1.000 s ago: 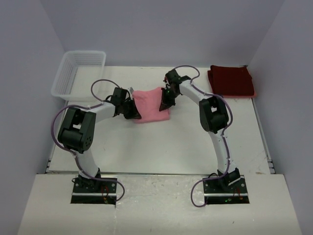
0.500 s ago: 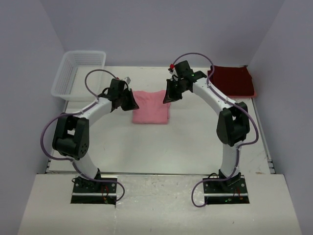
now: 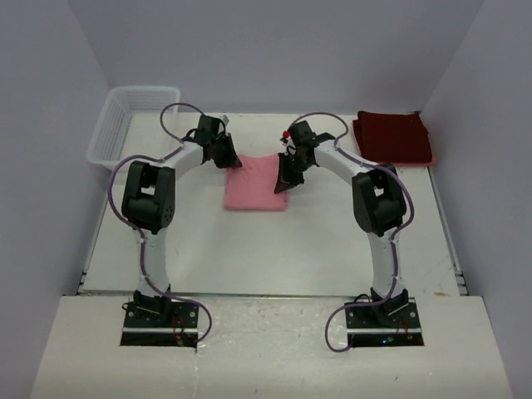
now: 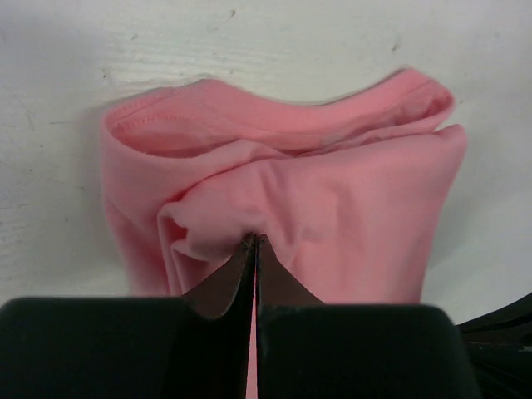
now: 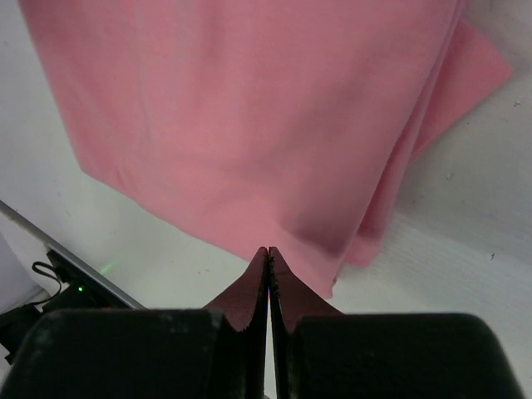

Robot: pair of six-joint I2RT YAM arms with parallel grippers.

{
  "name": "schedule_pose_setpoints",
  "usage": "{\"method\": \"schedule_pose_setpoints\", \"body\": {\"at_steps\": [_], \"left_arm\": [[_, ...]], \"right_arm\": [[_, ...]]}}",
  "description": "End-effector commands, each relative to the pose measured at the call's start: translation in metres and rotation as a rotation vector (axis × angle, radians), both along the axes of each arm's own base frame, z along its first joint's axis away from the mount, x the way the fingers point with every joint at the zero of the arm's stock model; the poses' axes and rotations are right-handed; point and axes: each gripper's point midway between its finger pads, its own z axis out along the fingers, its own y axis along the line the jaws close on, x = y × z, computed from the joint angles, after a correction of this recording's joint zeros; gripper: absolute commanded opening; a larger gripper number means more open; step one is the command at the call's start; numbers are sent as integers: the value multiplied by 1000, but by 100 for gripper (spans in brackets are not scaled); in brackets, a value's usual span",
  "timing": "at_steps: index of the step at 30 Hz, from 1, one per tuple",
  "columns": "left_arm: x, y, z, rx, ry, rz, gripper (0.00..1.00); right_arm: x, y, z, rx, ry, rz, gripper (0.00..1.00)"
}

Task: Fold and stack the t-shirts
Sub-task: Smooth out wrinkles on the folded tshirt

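The light pink t-shirt (image 3: 256,184) lies folded in a rectangle at the table's middle back. My left gripper (image 3: 229,157) is at its far left corner, shut and empty just above the pink cloth (image 4: 249,191). My right gripper (image 3: 283,183) is shut at the shirt's right edge. In the right wrist view its tips (image 5: 268,250) rest at the cloth's (image 5: 249,125) hem, and no cloth shows between the jaws. The dark maroon t-shirt (image 3: 394,137) lies folded at the back right corner.
A white lattice basket (image 3: 133,122) stands at the back left corner. Grey walls close in the table on three sides. The arm bases (image 3: 162,312) sit at the near edge.
The pink shirt stayed lying folded on the table. The left gripper moved to the far left corner. The right gripper rose a little at the right edge.
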Motion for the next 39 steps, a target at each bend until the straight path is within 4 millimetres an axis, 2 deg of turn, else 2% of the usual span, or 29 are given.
{"method": "schedule_pose_setpoints", "body": {"at_steps": [1,4,6,8,12,16,19,26,27,29,30,31,32,34,37,39], "left_arm": [[10,0,2,-26,-21,-28,0],[18,14,-23,16,21,5,0],[24,32,-30,55,33,47,0],[28,50,-34,75,36,85,0],[33,66,-25,62,16,97,0],[32,61,-11,21,-5,60,0],[24,50,-5,-39,-4,24,0],[9,24,34,-122,-75,-79,0],[7,21,48,-126,-102,-88,0],[1,11,64,-125,-133,-113,0],[-2,7,83,-127,-172,-122,0],[-6,-1,89,-131,-182,-138,0],[-9,-6,98,-135,-197,-147,0],[-13,-16,110,-129,-218,-157,1],[-18,-33,103,-112,-194,-173,1],[-21,-42,88,-100,-167,-185,1]], "right_arm": [[2,5,3,24,9,-11,0],[-2,3,-1,10,39,-30,0],[-7,1,-6,-10,53,-42,0],[-11,2,-5,-6,54,-51,0],[-22,-3,-20,-29,96,-65,0],[-27,1,-31,-30,133,-65,0],[-28,6,-27,-33,109,-38,0],[-21,-3,24,-62,-88,-41,0],[-20,-4,35,-57,-118,-44,0],[-13,-6,47,-64,-154,-51,1],[-13,-7,49,-74,-159,-40,8],[-11,-10,49,-86,-160,-42,14],[-5,-8,58,-83,-183,-40,23],[3,-10,60,-96,-189,-41,49],[13,-12,60,-97,-186,-50,60],[18,-14,59,-95,-186,-48,61]]}}
